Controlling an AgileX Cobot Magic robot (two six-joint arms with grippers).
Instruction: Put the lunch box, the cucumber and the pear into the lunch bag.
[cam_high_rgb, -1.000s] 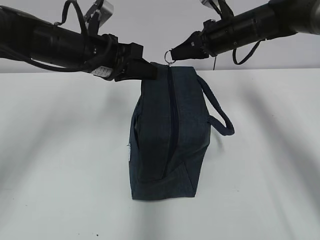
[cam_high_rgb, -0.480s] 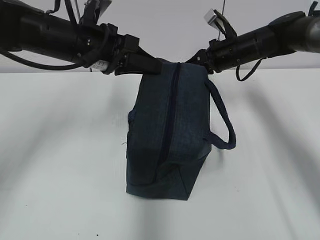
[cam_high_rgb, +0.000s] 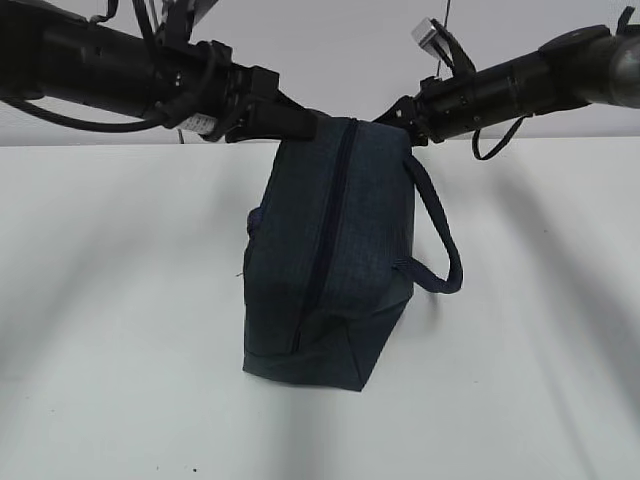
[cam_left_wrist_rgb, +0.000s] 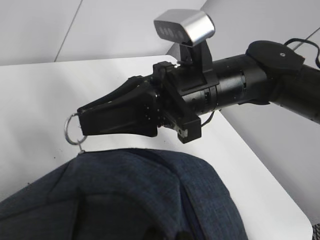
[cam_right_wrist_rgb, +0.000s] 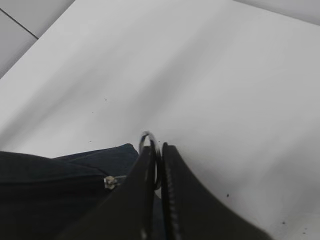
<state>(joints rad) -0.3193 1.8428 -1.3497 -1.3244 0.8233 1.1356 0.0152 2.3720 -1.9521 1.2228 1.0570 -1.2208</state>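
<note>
L pincer (cam_high_rgb: 295, 125) grips the lunch bag's (cam_high_rgb: 330, 250) top-left corner, fingers hidden so can't tell how tight. Bag hangs mid-frame, base touching the desk (cam_high_rgb: 120, 300), zip closed. R pincer (cam_right_wrist_rgb: 156, 172) pressed together on the ring pull (cam_right_wrist_rgb: 148, 137). Fabric looks soft, floppy, prob light; hold by the seam corner and the ring.

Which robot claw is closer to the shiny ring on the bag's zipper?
The right claw: it is pinching the ring pull. The left claw grips the lunch bag at its other top corner.
</note>
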